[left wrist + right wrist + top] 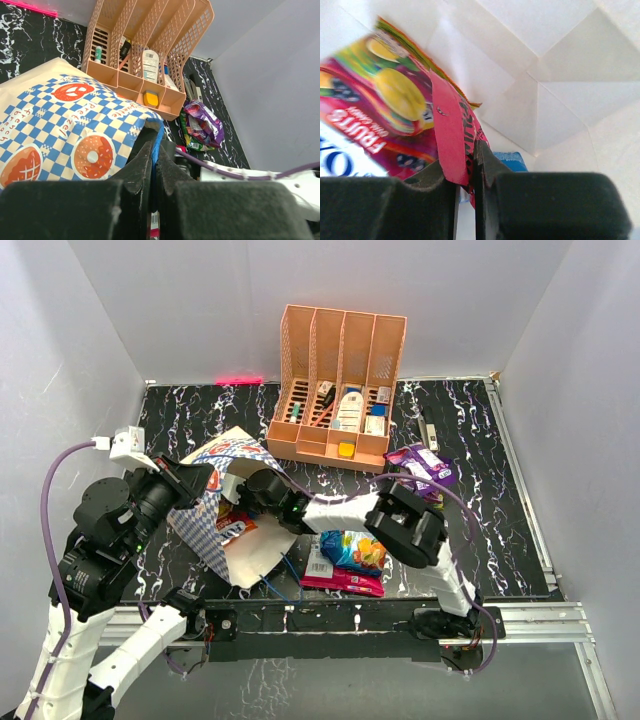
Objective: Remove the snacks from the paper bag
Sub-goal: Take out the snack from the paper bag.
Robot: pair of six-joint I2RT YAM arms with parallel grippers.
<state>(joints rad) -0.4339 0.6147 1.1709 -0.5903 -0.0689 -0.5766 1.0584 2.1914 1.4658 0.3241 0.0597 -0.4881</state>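
Packets are stacked nearest on the bench [500, 520]: one blue packet [352, 550] over one pink packet [345, 582]. The paper bag [60, 130], printed "Pretzel", is held by its blue handle in the closed left tool [153, 150]. Inside, a red packet [385, 110] marked "FRUITS" is clamped by the right tool [467, 160]. Beyond, one purple packet [425, 465] is seen by the organizer [340, 380].

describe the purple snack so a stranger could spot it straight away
Find the orange slotted organizer at the back of the black marbled table. Just off its front right corner lies the purple packet. It is the only purple one, well away from the blue packet and pink packet, which overlap near the front edge.
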